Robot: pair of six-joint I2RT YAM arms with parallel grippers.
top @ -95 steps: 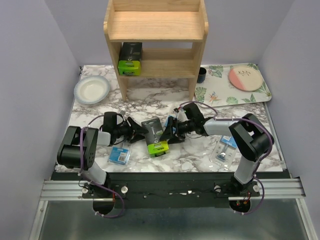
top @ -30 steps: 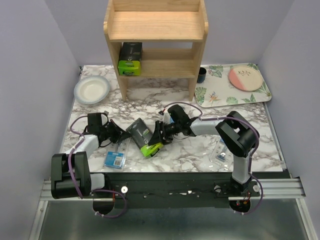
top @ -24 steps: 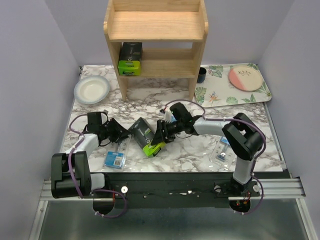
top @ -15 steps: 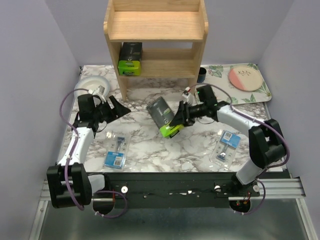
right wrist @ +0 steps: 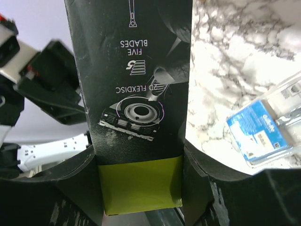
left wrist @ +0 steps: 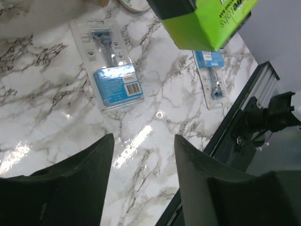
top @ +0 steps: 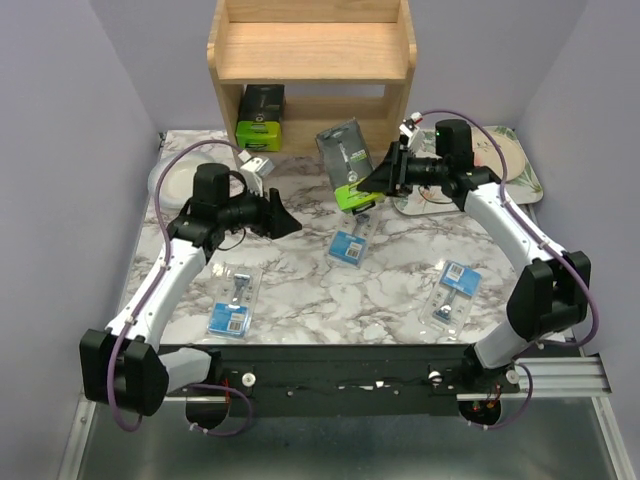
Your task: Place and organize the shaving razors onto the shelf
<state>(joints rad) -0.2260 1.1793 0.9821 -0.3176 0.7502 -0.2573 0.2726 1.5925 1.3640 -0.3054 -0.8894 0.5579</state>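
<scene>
My right gripper [top: 378, 178] is shut on a black razor box with a lime-green end [top: 344, 162], held in the air in front of the wooden shelf [top: 310, 60]. In the right wrist view the box [right wrist: 136, 94] fills the space between the fingers. A second black and green box [top: 260, 117] stands on the shelf's lower tier at the left. Three clear blister packs with blue cards lie on the marble: one in the middle [top: 352, 240], one front left [top: 235, 303], one front right [top: 455, 293]. My left gripper [top: 285, 222] hovers open and empty left of centre.
A white bowl [top: 165, 185] sits at the back left, partly behind my left arm. The floral tray [top: 522, 172] lies at the back right under my right arm. The table's front rail [left wrist: 244, 117] shows in the left wrist view.
My right gripper carried the box up off the marble and back toward the shelf. My left arm rose and swung back, and its jaws are about as open as before. The middle blister pack came into view.
</scene>
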